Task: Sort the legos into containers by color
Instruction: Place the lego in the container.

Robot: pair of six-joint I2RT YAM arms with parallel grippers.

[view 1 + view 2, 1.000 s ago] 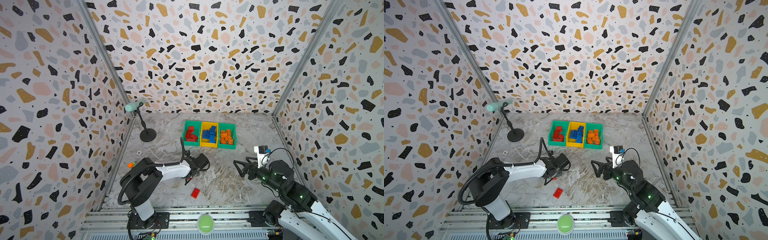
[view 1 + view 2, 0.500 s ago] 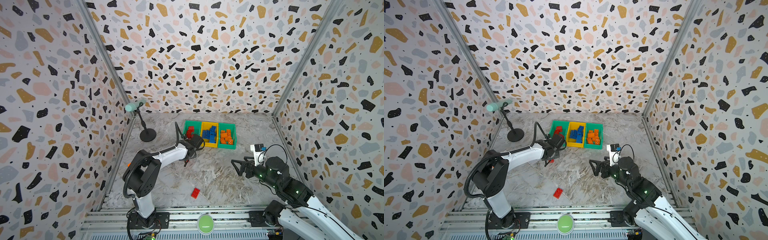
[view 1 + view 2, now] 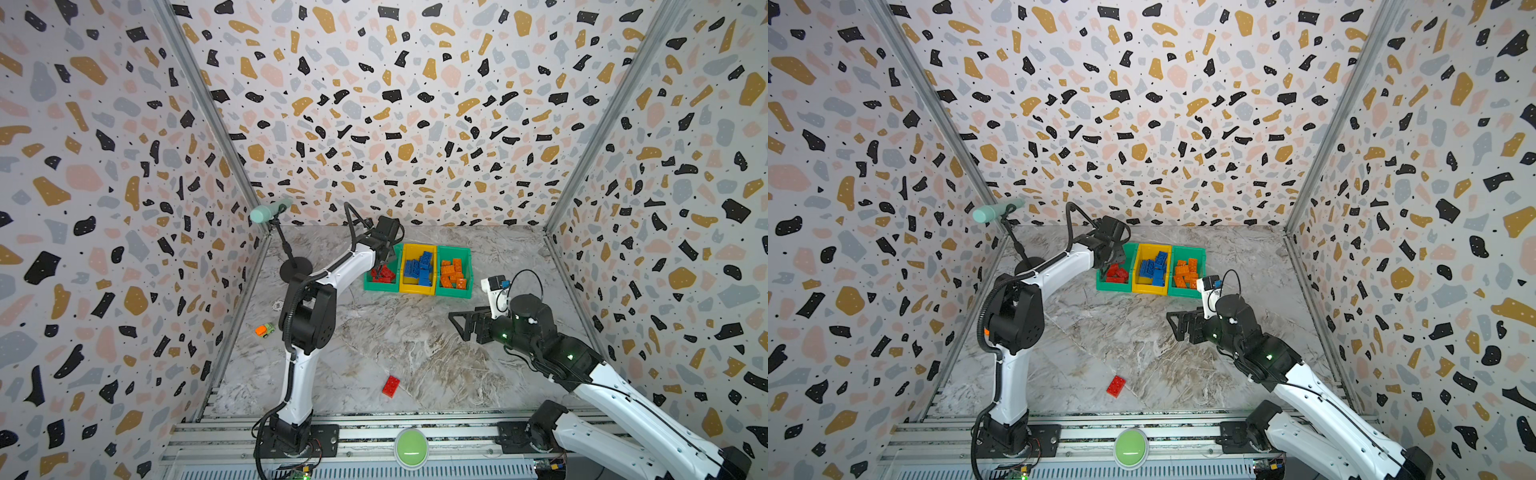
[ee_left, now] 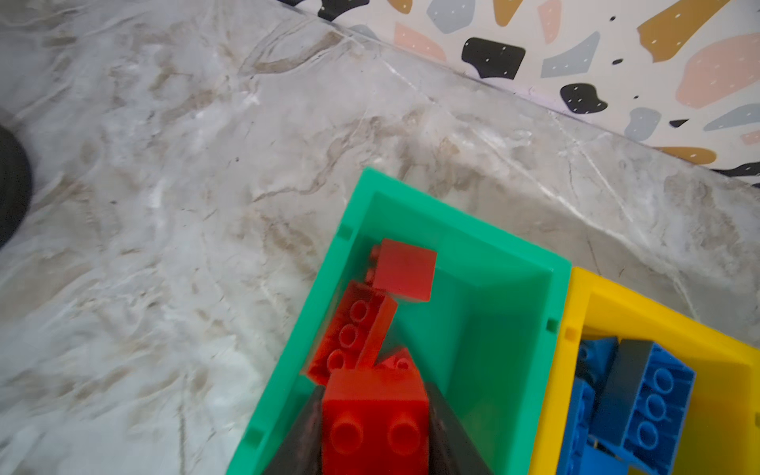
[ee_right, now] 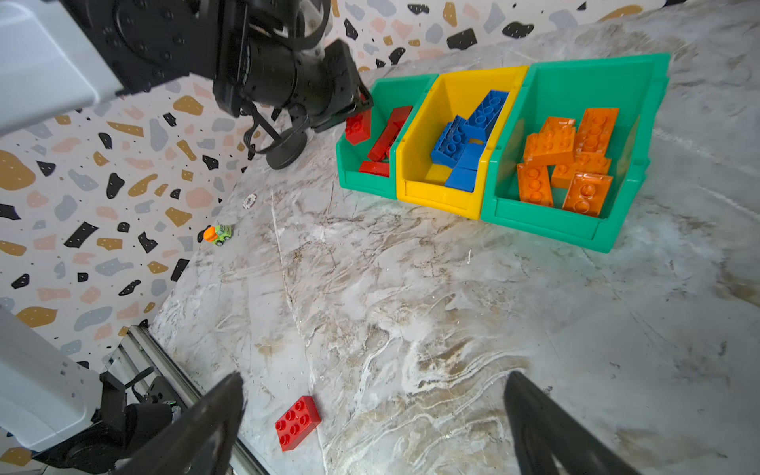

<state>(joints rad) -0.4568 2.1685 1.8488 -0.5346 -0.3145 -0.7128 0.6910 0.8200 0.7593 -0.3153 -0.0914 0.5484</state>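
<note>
My left gripper (image 4: 374, 390) hangs over the left green container (image 4: 357, 214), and its two dark fingers press the sides of a red lego (image 4: 375, 423). Other red legos (image 3: 384, 274) lie in that container. In both top views the yellow container (image 3: 417, 289) holds blue legos (image 3: 419, 268) and the right green container (image 3: 453, 293) holds orange legos (image 3: 453, 274). One loose red lego (image 3: 391, 386) (image 5: 297, 422) lies flat near the table's front edge. My right gripper (image 3: 455, 324) (image 5: 372, 382) hovers wide open over the bare table, right of that lego, holding nothing.
A small orange-and-green toy car (image 3: 264, 330) sits by the left wall. A microphone stand (image 3: 295, 268) with a round black base stands at the back left, close to my left arm. A green button (image 3: 411, 442) sits on the front rail.
My left arm has swung from mid-table back to the left green container, carrying the red lego. The right gripper has shifted slightly and stayed open.
</note>
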